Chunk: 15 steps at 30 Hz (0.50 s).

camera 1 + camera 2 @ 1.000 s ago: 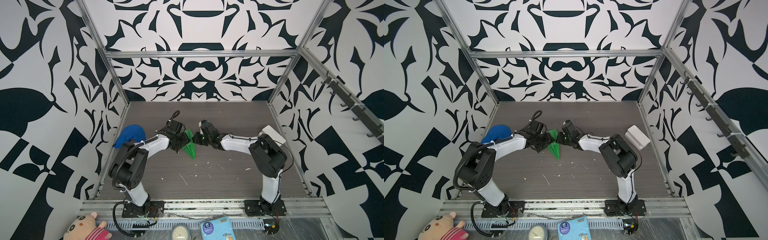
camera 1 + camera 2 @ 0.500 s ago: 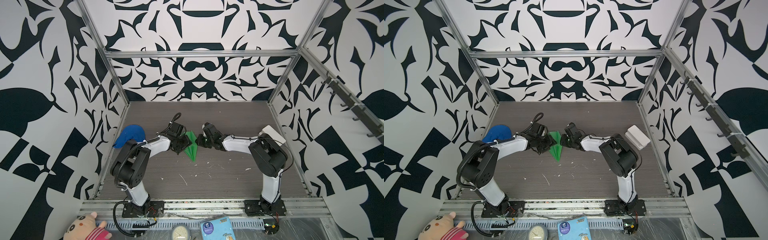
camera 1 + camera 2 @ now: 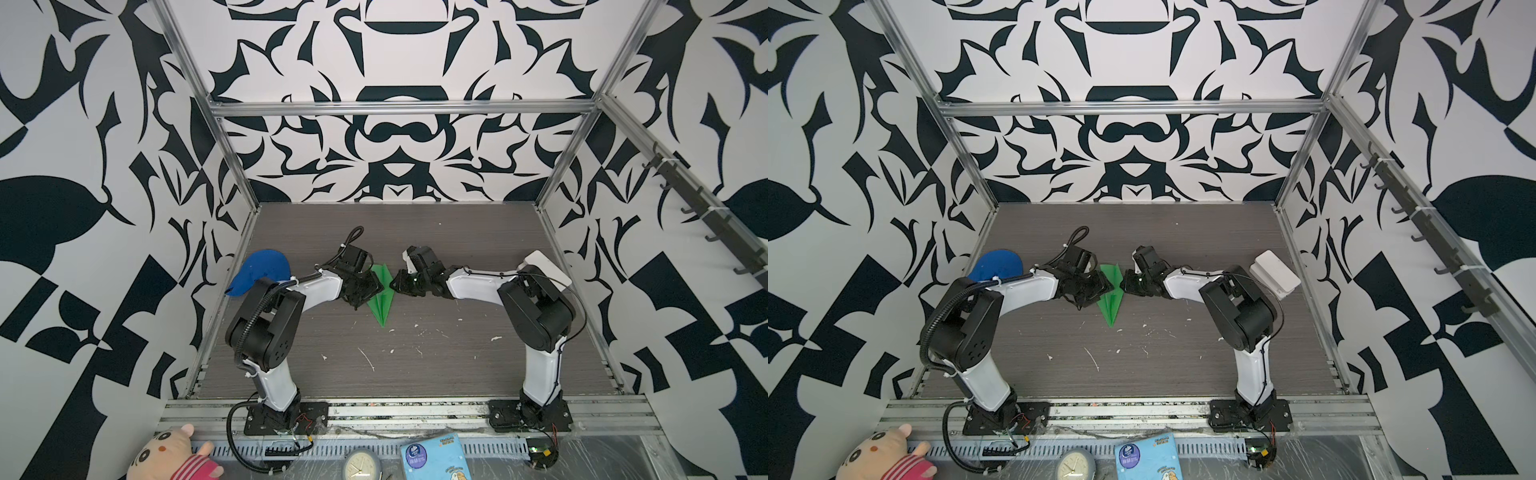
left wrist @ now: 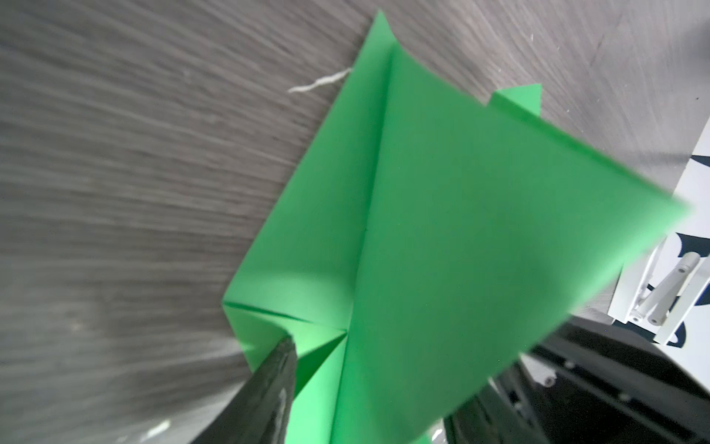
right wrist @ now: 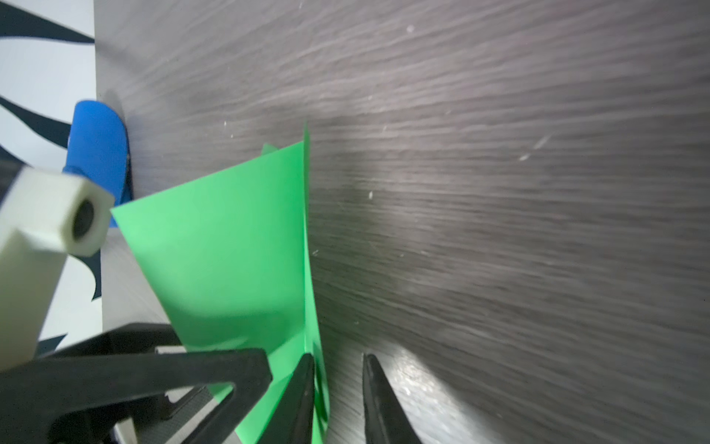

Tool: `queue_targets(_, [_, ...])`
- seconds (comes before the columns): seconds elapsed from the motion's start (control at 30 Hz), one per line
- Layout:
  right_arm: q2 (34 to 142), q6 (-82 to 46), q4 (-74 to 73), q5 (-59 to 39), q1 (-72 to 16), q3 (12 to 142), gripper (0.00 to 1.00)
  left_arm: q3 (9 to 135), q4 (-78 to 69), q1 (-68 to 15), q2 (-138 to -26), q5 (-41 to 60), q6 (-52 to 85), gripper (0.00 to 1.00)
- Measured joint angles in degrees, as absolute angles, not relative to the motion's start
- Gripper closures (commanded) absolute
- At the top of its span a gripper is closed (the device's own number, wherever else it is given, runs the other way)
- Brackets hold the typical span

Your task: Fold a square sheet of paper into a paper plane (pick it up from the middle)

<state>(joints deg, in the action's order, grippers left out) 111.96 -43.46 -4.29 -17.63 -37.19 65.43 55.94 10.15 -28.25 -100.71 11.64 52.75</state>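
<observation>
We see the grey wood-grain surface (image 3: 415, 365) spread across the cell, flecked with pale scraps. Both arms crouch low over it. The left arm (image 3: 266, 324) and the right arm (image 3: 536, 316) each fold at a raised elbow near the front rail, and their forearms reach inward so that the two hands almost meet at the middle.

A blue cap (image 3: 259, 270) lies at the left edge of the surface, behind the left arm. A white box (image 3: 544, 270) rests at the right edge.

In both top views the paper plane (image 3: 383, 295) (image 3: 1111, 299) sits on the surface between the hands. Its nose points toward the front rail and one wing is lifted.

The left hand (image 3: 368, 286) is released, its jaws wide apart around the tail end. In the left wrist view one finger (image 4: 274, 384) touches a fold there.

The right hand (image 5: 338, 384) is released too. A narrow gap shows between its tips, and the wing's edge leans against one tip, clear of the other.
</observation>
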Motion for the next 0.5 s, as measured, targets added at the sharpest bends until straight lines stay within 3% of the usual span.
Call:
queue_targets(0.3, [112.3,-40.6,-5.6,-25.6,-36.1,65.4,0.73,56.4,11.0,-28.3,-100.9,11.6,51.7,0.38])
queue_targets(0.5, [112.7,-40.3,-5.9,-26.3,-35.6,65.4,0.85,56.6,11.4,-28.2,-100.9,11.7,50.9,0.37])
